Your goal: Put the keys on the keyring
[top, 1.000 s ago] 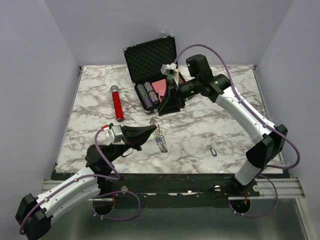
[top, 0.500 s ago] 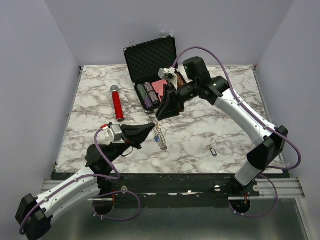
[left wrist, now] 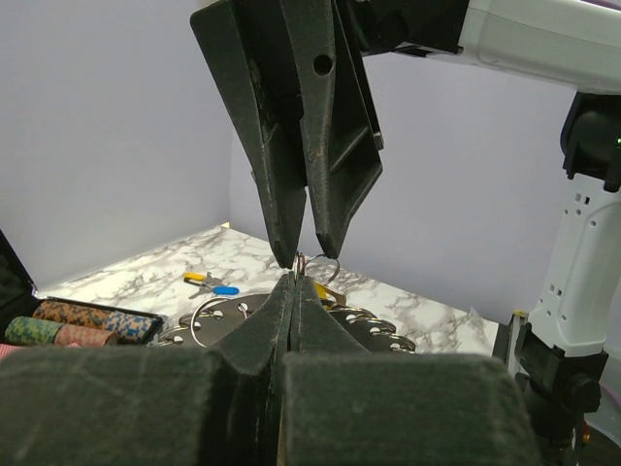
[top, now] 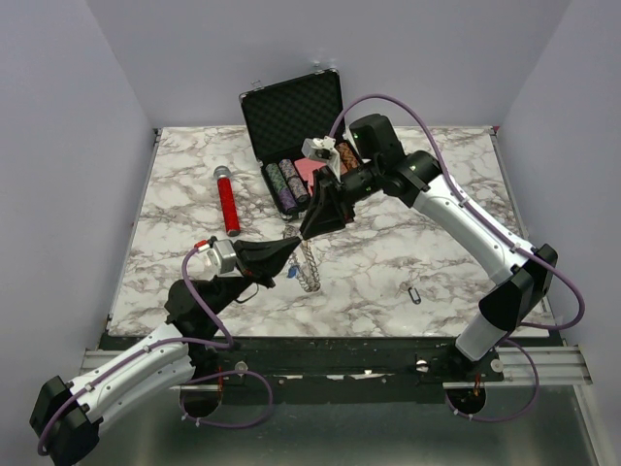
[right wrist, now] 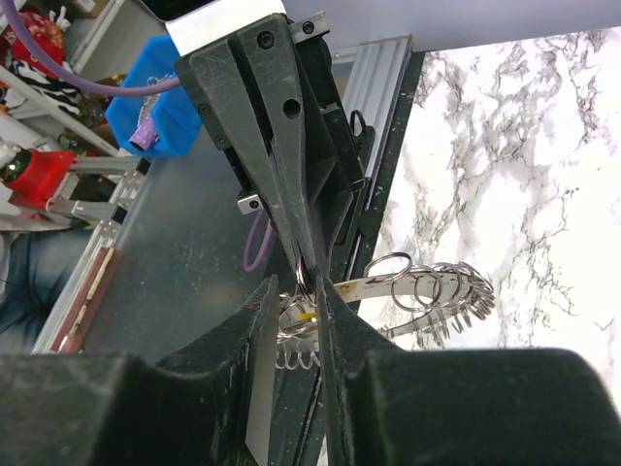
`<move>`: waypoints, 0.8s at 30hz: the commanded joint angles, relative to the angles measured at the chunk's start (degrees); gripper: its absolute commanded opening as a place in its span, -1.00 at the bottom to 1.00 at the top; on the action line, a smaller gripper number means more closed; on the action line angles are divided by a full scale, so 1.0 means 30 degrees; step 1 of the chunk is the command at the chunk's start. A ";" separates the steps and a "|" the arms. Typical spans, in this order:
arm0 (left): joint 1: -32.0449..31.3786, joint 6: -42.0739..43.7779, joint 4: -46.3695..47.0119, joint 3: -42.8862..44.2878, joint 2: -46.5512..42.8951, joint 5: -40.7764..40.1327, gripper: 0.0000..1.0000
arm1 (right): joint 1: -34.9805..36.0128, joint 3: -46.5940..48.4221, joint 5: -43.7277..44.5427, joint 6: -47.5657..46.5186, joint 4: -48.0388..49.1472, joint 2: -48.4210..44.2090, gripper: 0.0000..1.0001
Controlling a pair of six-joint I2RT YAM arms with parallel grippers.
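My left gripper (top: 290, 251) is shut on the keyring (top: 310, 271), a silver ring fringed with small rings that hangs from its tip well above the table. In the left wrist view the shut fingertips (left wrist: 294, 281) pinch a small ring above the keyring (left wrist: 243, 318). My right gripper (top: 309, 234) points down at that same spot. Its jaws stand narrowly apart around the small ring (right wrist: 309, 277), tip to tip with the left one. A yellow-tagged and a blue-tagged key (left wrist: 210, 283) lie on the table behind. A black-tagged key (top: 414, 293) lies at the right front.
An open black case (top: 291, 116) with poker chips stands at the back centre. A red cylinder (top: 229, 201) lies at the back left. The right arm (top: 466, 209) arches over the right half of the marble table (top: 437, 252).
My right gripper has moved a little way level until its tip meets the left gripper's tip. The left gripper has held the keyring nearly still.
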 commanded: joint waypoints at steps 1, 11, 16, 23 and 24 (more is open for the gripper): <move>-0.0112 -0.0003 0.1033 0.0690 -0.0098 -0.0599 -1.00 | 0.0315 -0.0098 0.0486 -0.0429 -0.0465 -0.0326 -0.44; -0.0083 -0.0237 0.1326 0.0543 -0.0215 -0.0892 -1.00 | 0.0433 0.0077 0.0575 -0.0605 -0.0641 -0.0297 -0.49; -0.0112 -0.0354 0.1443 0.0426 -0.0216 -0.1009 -1.00 | 0.0433 -0.0039 0.0399 -0.0459 -0.0524 -0.0355 -0.50; -0.0083 -0.0296 0.1678 0.0280 -0.0362 -0.1565 -1.00 | 0.0550 -0.0918 0.0428 -0.0137 -0.0026 -0.0501 -0.63; -0.0083 -0.0267 0.1794 0.0222 -0.0449 -0.1682 -1.00 | 0.0579 -0.1064 0.0428 -0.0108 0.0032 -0.0560 -0.63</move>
